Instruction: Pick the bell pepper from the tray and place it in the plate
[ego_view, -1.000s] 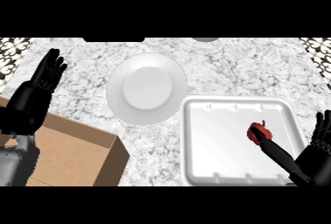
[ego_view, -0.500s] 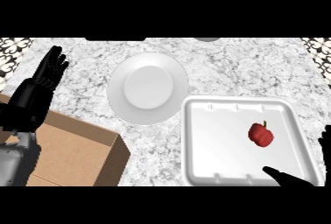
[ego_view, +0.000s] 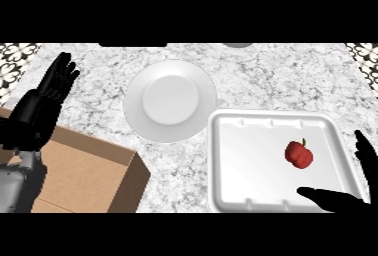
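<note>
While the red bell pepper (ego_view: 299, 154) lies in the white foam tray (ego_view: 244, 150), stem away from the robot, the open right hand (ego_view: 336, 199) sits just beside it, far nearer than the raised left hand (ego_view: 55, 82).

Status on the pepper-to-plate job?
Nothing done yet: the bell pepper lies in the tray, ungrasped. In hand: the right hand is open at the tray's near right corner. Left: grasp, carry to the plate. The left hand rests open.
</note>
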